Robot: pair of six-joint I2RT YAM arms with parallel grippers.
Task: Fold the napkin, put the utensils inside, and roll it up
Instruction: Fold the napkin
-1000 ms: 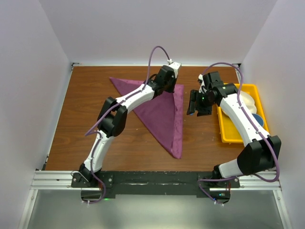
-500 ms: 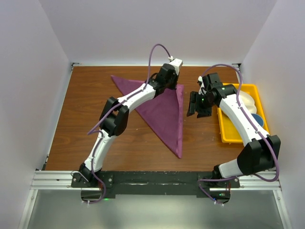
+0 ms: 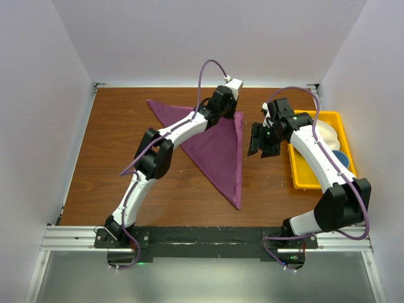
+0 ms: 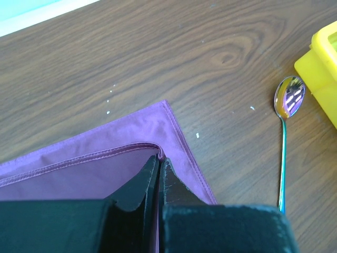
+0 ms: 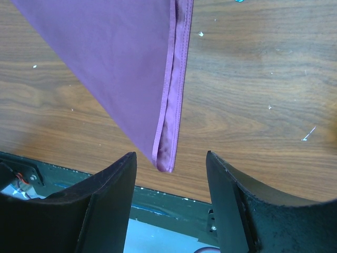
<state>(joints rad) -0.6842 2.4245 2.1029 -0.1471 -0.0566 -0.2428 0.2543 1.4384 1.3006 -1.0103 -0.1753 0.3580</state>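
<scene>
The plum-purple cloth napkin (image 3: 218, 148), folded into a triangle, lies flat on the brown wooden desk (image 3: 120, 164). The left gripper (image 4: 159, 166), fingers pressed together, pinches the upper layer's far right corner. The right gripper (image 3: 262, 142) hangs spread between napkin and yellow plastic tray (image 3: 297, 170). A blue-handled metal spoon (image 4: 283, 158) lies just beside the tray.

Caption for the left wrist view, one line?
Left gripper shut on a corner of the folded napkin; a spoon lies beside the yellow tray.
</scene>
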